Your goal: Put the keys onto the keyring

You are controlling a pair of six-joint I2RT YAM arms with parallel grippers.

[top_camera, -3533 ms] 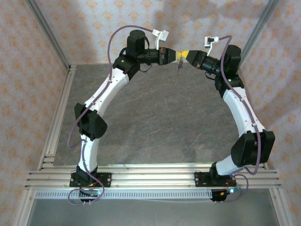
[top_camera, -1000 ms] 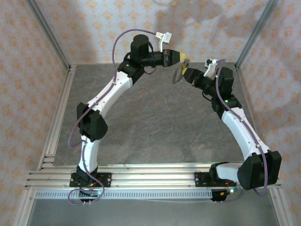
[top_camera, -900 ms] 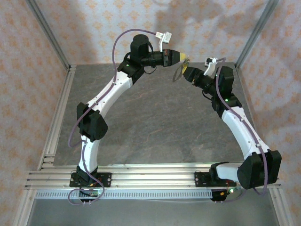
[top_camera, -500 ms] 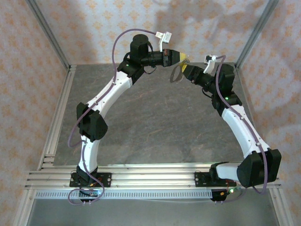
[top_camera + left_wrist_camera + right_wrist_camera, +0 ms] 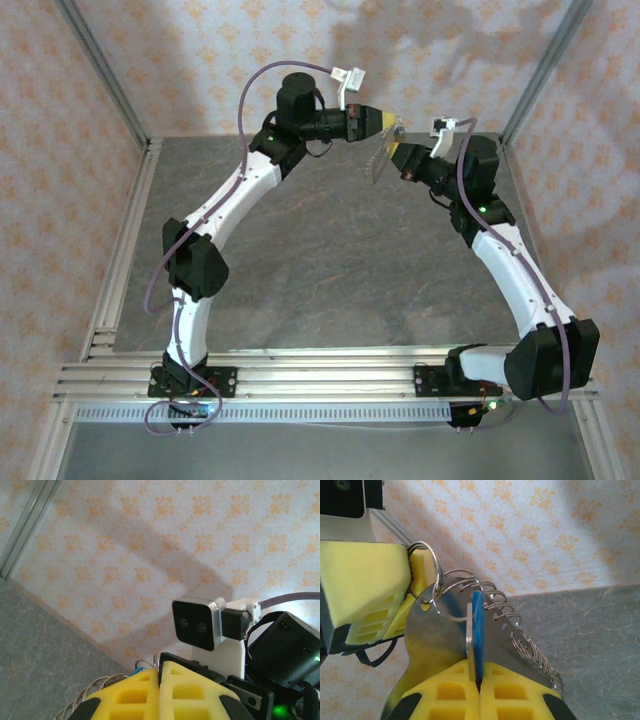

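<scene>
Both grippers meet high above the back of the table. My left gripper (image 5: 387, 122) (image 5: 160, 666) is shut on a thin wire ring at the top of the keyring (image 5: 435, 630). The keyring is a flat metal plate with several wire rings along one edge, and it hangs pale and thin between the grippers (image 5: 376, 163). My right gripper (image 5: 397, 152) (image 5: 480, 675) is shut on a blue-headed key (image 5: 478, 622) and a flat silver piece beside it, in front of the plate. A bit of the blue key (image 5: 135, 671) peeks past my left fingers. The left gripper's yellow fingers (image 5: 362, 580) fill the upper left of the right wrist view.
The grey stone table (image 5: 330, 270) lies well below both grippers. Patterned walls close in the back and sides, with aluminium posts (image 5: 100, 70) at the corners. The right arm's wrist camera (image 5: 197, 622) sits right in front of my left gripper.
My right gripper has shut on the blue key and moved down a little. The keyring has swung slightly. The left arm holds still.
</scene>
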